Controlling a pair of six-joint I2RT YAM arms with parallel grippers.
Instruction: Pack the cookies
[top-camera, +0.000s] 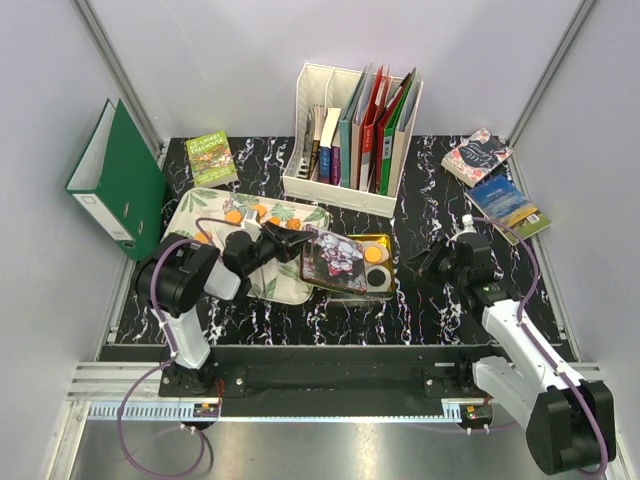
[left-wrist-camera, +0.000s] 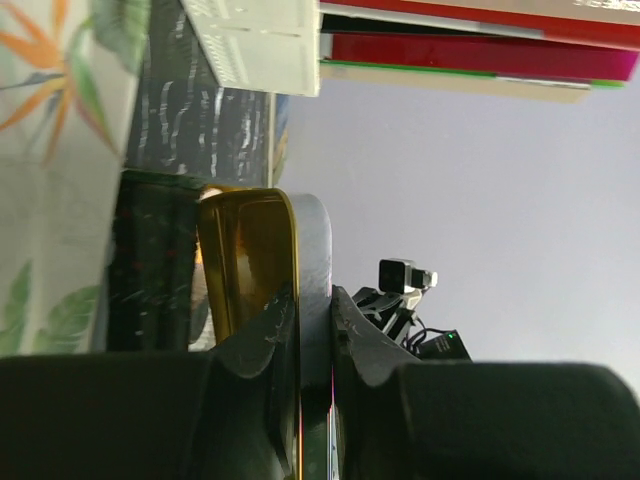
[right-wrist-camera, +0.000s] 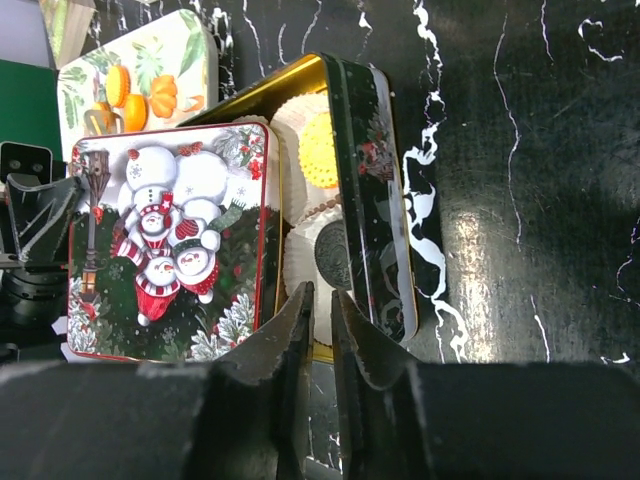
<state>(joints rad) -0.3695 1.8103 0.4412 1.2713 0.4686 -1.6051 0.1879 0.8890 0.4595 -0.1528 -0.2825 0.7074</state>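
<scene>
**Cookie tin** (right-wrist-camera: 375, 200): gold-walled, on the black marbled bench (top-camera: 440, 290), mid work area. The snowman lid (right-wrist-camera: 170, 240) lies tilted across the left part of the opening, and the right part is uncovered.

**Contents seen:** white pleated paper cups (right-wrist-camera: 292, 115). One orange cookie (right-wrist-camera: 318, 150) sits in a cup, and one dark cookie (right-wrist-camera: 333, 255) sits in the cup nearer the arms. Whatever lies under the lid is hidden.

**Not yet packed:** several orange cookies (top-camera: 258, 211) on the leaf-patterned tray (top-camera: 200, 205), just left of the tin.

**Left tool** (left-wrist-camera: 314, 300): clamped on the lid's left edge, the thin rim pinched between both fingers.

**Right tool** (right-wrist-camera: 320, 300): hovering close by the tin's right side. The jaws are parted by only a slim gap, with nothing between them.

**Step in hand, as I judge it:** filling is over for now. The lid appears to be moving rightward over the tin to close it.

**Next move calls for:**
- The lid has to go on over the tin and be let go.

**Risk:** knocking the moving lid or crushing a cup.
</scene>
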